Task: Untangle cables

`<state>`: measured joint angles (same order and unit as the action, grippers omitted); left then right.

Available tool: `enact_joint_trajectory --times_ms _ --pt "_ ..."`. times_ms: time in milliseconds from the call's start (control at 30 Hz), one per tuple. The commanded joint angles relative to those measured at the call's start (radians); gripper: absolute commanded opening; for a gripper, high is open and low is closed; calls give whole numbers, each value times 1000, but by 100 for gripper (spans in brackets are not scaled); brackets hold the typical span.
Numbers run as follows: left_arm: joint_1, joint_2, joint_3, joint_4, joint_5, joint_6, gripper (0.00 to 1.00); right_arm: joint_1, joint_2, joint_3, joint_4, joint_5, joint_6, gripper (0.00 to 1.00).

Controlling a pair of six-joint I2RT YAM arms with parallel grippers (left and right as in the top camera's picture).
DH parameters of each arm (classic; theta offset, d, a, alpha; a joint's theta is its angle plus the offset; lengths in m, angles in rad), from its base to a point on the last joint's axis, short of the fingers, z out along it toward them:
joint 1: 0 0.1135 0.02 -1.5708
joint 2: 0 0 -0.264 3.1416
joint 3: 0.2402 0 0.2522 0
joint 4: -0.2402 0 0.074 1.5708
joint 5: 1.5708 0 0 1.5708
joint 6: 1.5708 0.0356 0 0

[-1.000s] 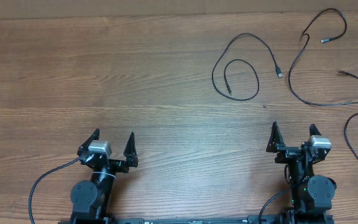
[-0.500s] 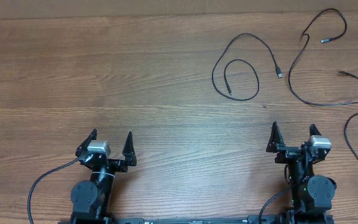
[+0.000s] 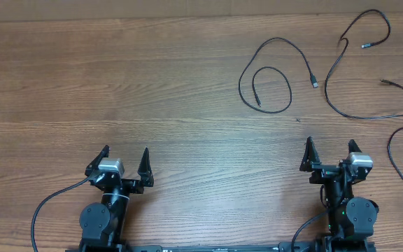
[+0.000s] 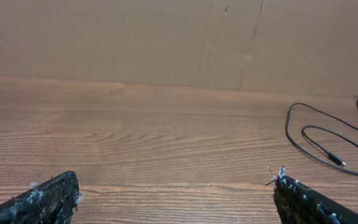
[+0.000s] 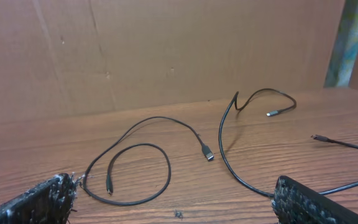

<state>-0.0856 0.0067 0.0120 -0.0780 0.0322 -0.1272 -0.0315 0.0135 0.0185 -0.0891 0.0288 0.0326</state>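
Three thin black cables lie apart at the table's far right. One is coiled in a loop, its plug end (image 3: 313, 82) pointing right; the right wrist view shows that plug (image 5: 207, 153) ahead of the fingers. A longer cable (image 3: 366, 45) snakes to its right, its silvery plug (image 5: 272, 114) further back in that view. A third cable (image 3: 389, 148) curves in from the right edge. My left gripper (image 3: 126, 152) (image 4: 178, 186) is open over bare wood, far from them. My right gripper (image 3: 331, 145) (image 5: 174, 182) is open, a little short of the coil, holding nothing.
A brown cardboard wall (image 4: 166, 43) stands along the table's far edge. The coiled cable (image 4: 319, 135) shows at the right of the left wrist view. A thicker arm wire (image 3: 44, 210) loops by the left base. A small dark speck (image 3: 298, 119) lies near the coil.
The left gripper has shifted slightly to the left. The right gripper and the cables have stayed where they were.
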Motion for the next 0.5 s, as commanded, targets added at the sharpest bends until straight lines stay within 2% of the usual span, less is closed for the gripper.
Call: enact_joint_trajectory --times_ms 0,467 --pt "-3 -3 -7 1 -13 16 100 -3 -11 -11 6 -4 -4 100" --pt "-3 -2 -7 1 -13 16 99 -3 -11 -11 6 -4 -4 100"
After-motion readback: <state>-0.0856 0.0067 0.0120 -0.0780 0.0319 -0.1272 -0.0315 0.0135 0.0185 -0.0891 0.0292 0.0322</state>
